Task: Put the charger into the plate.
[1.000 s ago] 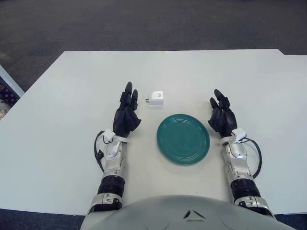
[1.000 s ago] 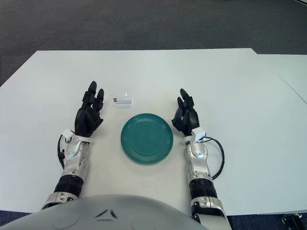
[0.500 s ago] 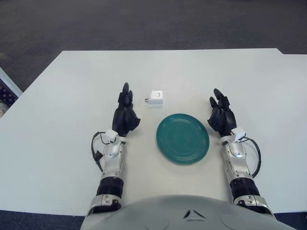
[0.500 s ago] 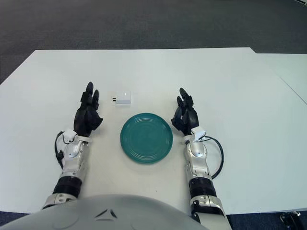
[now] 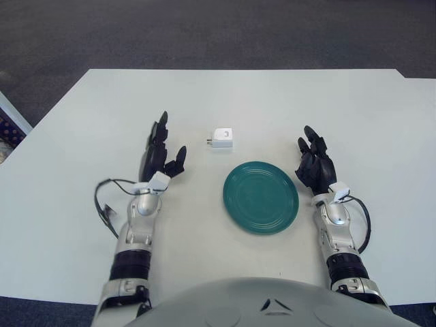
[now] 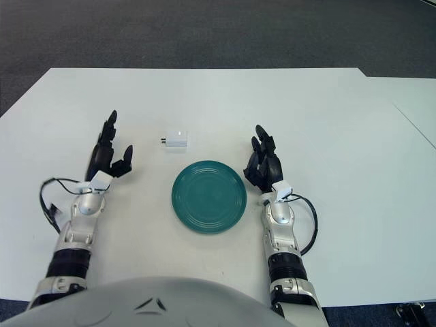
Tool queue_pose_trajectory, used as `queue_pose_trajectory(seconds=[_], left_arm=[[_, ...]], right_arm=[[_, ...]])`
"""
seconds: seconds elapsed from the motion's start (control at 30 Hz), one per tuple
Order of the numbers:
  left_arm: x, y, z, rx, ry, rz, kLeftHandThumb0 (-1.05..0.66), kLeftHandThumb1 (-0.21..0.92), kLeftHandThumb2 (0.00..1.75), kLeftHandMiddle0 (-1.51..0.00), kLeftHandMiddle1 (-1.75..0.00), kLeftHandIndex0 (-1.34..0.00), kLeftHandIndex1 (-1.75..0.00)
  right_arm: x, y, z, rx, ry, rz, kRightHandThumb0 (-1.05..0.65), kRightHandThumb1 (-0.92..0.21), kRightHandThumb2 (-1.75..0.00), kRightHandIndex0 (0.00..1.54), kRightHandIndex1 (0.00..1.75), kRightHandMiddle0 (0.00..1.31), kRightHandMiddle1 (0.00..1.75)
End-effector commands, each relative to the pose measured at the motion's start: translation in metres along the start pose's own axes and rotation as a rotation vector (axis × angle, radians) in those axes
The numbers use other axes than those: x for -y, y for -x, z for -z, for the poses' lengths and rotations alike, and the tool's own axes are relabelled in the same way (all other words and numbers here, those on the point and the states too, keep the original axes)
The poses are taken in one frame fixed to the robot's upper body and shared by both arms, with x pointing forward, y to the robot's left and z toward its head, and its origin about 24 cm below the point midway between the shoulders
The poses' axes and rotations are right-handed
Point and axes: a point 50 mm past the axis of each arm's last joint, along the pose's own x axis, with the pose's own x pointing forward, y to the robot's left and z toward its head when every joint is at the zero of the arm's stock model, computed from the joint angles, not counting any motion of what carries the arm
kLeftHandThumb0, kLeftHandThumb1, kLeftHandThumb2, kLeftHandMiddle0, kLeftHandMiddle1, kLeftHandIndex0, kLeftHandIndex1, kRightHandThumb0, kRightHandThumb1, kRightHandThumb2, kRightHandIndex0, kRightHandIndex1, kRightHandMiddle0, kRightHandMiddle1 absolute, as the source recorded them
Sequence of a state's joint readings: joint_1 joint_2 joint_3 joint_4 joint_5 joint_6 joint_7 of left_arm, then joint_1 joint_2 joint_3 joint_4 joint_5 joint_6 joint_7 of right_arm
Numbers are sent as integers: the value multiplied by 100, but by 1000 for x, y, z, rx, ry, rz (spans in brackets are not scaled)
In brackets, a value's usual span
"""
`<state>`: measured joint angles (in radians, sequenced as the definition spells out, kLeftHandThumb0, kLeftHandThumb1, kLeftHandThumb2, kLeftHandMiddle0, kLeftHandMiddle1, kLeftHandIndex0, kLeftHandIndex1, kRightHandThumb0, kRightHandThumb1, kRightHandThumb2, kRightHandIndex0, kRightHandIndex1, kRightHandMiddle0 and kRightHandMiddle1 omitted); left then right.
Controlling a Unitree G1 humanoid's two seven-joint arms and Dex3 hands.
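Observation:
A small white charger (image 5: 222,138) with its prongs pointing left lies on the white table (image 5: 82,136), just beyond the green plate (image 5: 261,197). My left hand (image 5: 161,154) is raised left of the charger, turned edge-on with its fingers spread and holding nothing. The right hand (image 5: 314,165) shows just right of the plate, fingers relaxed and empty. The plate holds nothing.
Dark carpet lies beyond the table's far edge. A second table surface (image 6: 419,109) adjoins at the right. Black cables loop beside both wrists.
My left hand has swung outward to the left and rolled onto its edge, its fingers staying spread. The right hand, charger and plate have stayed put.

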<state>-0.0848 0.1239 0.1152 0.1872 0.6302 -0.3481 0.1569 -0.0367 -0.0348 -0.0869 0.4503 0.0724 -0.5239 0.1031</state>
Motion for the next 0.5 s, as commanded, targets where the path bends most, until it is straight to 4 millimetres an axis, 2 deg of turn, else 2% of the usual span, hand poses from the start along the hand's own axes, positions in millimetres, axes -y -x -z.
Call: queue_pose_trajectory(seconds=[0.0,0.23,0.47], left_arm=[[-12,-25,-24,128,-143,-47,-105,92,61,-10,0,0,-58],[-12,-41,-37,180,-318,-11,-105,92,58,-10,0,-3,-74],[-1,-58,-37,194,-507,103,-105,92,55,-10,0,-7,-80]], right_arm=[[-13,19,29,-170,-77,5,-80,-92,-95,14,0,0,38],[-16,19,30,-184,-80,10,-81,-92,-95,12,0,0,36],[-17,19,31,-192,-67,17,-82,-92,-94,11,0,0,33]])
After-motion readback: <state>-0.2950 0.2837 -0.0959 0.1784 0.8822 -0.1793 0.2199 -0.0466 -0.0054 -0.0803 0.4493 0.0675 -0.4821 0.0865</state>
